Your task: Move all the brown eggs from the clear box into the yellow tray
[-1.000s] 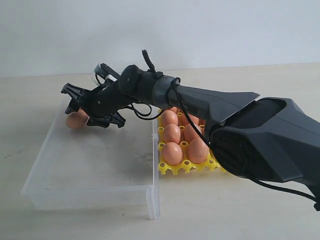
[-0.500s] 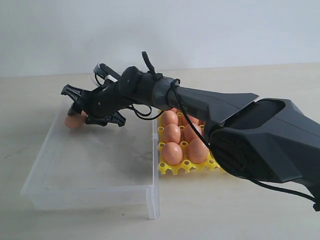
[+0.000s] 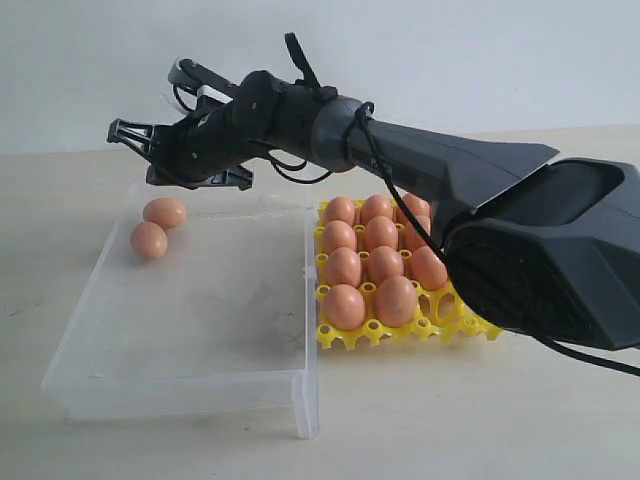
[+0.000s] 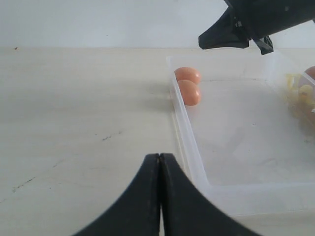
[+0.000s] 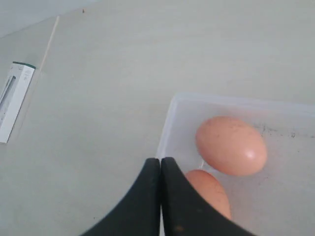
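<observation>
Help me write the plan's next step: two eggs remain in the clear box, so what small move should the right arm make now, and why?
Probably open the right end effector and lower it onto one of the brown eggs. Its jaws are shut on nothing above the clear box, while two eggs lie together in a corner, not yet in the yellow tray.

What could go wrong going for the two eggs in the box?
1. The right claw is shut and empty above the brown eggs; descending shut could crack one.
2. The eggs lie together in a corner of the clear box: little room for fingers, so the neighbour may get knocked.
</observation>
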Available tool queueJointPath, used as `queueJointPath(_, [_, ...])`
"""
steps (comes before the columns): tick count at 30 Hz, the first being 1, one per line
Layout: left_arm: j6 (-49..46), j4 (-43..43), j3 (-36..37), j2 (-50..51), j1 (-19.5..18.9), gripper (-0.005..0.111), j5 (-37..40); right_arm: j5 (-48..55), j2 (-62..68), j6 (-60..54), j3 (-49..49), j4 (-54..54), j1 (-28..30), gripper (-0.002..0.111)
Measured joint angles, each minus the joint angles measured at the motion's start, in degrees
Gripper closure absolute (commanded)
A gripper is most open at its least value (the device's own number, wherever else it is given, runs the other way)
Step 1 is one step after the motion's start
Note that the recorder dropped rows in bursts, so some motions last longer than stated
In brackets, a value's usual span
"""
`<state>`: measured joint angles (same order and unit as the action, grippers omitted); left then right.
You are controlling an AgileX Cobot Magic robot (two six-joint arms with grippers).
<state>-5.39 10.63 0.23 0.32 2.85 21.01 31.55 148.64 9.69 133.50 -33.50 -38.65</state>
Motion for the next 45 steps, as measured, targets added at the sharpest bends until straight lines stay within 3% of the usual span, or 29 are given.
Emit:
queueJointPath(3, [0.00,0.00,0.00,0.00,0.00,0.107,0.00,0.24,-0.22,-1.12,0.00,0.26,0.00,0.107])
queueJointPath(5, [0.00,0.00,0.00,0.00,0.00,0.107,0.00,0.52,-0.09,-2.48,0.00,0.35,0.00,0.100])
queueJointPath(12, [0.00,0.00,0.00,0.00,0.00,0.107,0.00,2.10,1.19,-7.00,0.00,0.48,-0.23,0.051])
queueJointPath(14, [0.00,0.00,0.00,0.00,0.00,0.107,0.00,2.10,1.62,-7.41,0.00,0.48,-0.32,0.047])
queueJointPath(41, [0.00,0.00,0.00,0.00,0.00,0.107,0.00,-1.55,7.36,-7.65,0.00,-4.28,-1.56,0.049])
queueJointPath(43, [0.00,0.00,0.00,0.00,0.00,0.107,0.00,-1.79,7.57,-7.65,0.00,-5.44,-1.66,0.057])
queueJointPath(45, [0.00,0.00,0.00,0.00,0.00,0.107,0.00,-1.79,7.79,-7.65,0.00,-6.11,-1.66,0.085])
